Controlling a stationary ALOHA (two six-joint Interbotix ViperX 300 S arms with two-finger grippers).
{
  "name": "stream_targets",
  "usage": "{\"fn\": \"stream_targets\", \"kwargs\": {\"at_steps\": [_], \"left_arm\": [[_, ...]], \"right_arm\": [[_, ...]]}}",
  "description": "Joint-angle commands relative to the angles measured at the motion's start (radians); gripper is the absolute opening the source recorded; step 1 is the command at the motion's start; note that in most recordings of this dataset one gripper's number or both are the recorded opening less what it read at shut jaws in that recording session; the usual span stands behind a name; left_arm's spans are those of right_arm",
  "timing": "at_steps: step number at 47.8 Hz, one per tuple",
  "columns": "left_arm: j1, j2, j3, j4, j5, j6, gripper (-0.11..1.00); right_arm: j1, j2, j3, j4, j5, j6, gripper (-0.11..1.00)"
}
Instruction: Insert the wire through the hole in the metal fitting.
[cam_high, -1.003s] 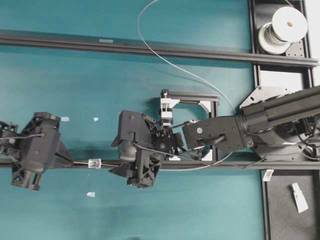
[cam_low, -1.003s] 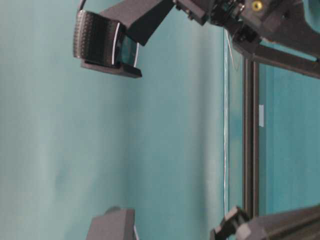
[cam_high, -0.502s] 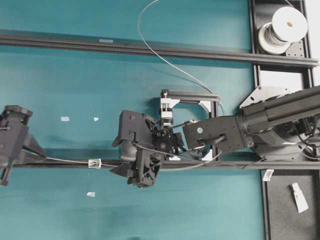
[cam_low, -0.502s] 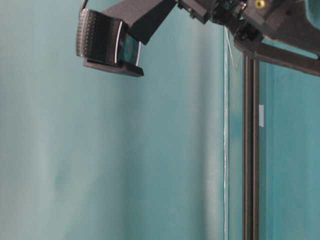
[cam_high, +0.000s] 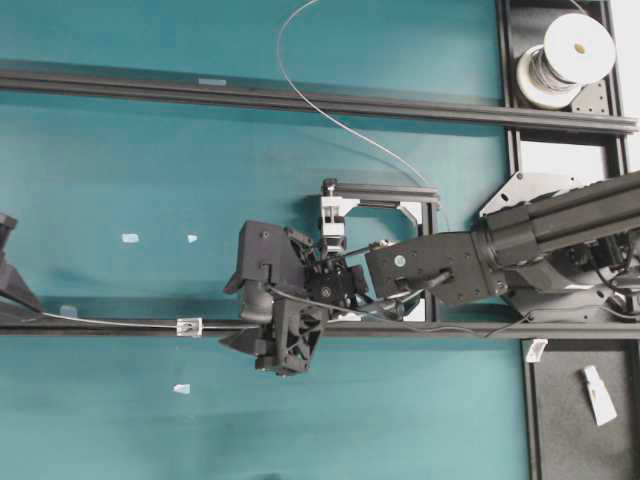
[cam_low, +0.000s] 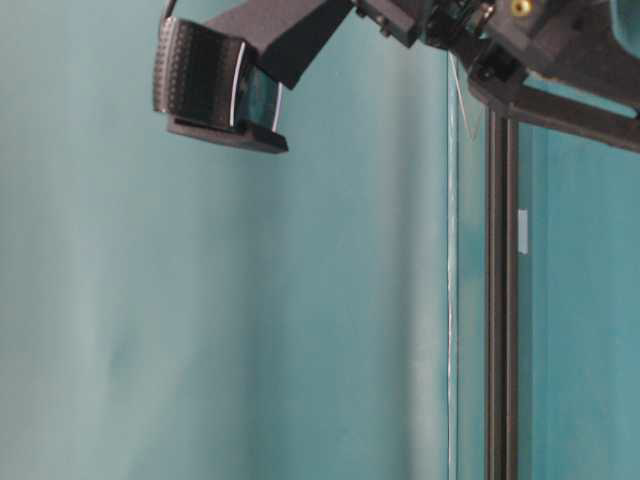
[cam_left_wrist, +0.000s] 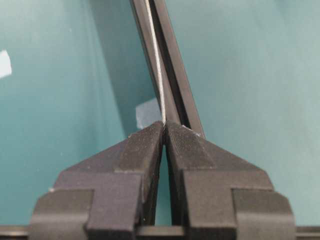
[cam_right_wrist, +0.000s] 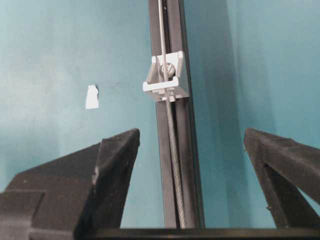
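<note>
The wire (cam_high: 330, 120) runs from a spool (cam_high: 565, 60) at the top right, loops across the teal table (cam_high: 120, 420), and lies along the lower rail (cam_right_wrist: 172, 190), passing through the fitting (cam_right_wrist: 166, 77). The right gripper (cam_right_wrist: 190, 150) has its jaws spread wide either side of rail and wire, touching neither. The left gripper (cam_left_wrist: 164, 131), at the overhead view's left edge, is pinched on the wire. A white bracket (cam_high: 333, 215) stands behind the right arm. Tape scraps (cam_high: 130, 238) lie nearby; open table surrounds the rail.

The wire (cam_right_wrist: 171, 135) runs along the black rail (cam_right_wrist: 186, 150) midway between the wide-apart jaws; beyond them it passes through the metal fitting (cam_right_wrist: 167, 76).
</note>
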Motion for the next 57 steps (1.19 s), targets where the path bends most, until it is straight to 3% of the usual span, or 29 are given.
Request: {"fn": "stream_targets", "kwargs": {"at_steps": [1,32,40,48,57], "left_arm": [[-0.005,-0.018,-0.008,0.002,0.008,0.0,-0.1],[-0.017,0.009,-0.026,0.003,-0.018,-0.005,-0.09],[-0.017,0.009,-0.025,0.002,-0.015,-0.003,0.11],[-0.015,0.009,-0.021,0.003,-0.014,0.0,0.51],[-0.017,0.0,-0.026,0.003,-0.02,0.006,0.45]], "right_arm": [[0.005,-0.028,-0.011,0.0,-0.003,0.0,0.95],[0.005,-0.029,-0.012,0.0,-0.003,0.0,0.95],[0.005,-0.029,-0.011,-0.002,-0.003,0.0,0.95],[0.005,-0.029,-0.009,-0.002,-0.003,0.0,0.95],[0.005,-0.031,-0.009,-0.009,-0.003,-0.008,0.95]]}}
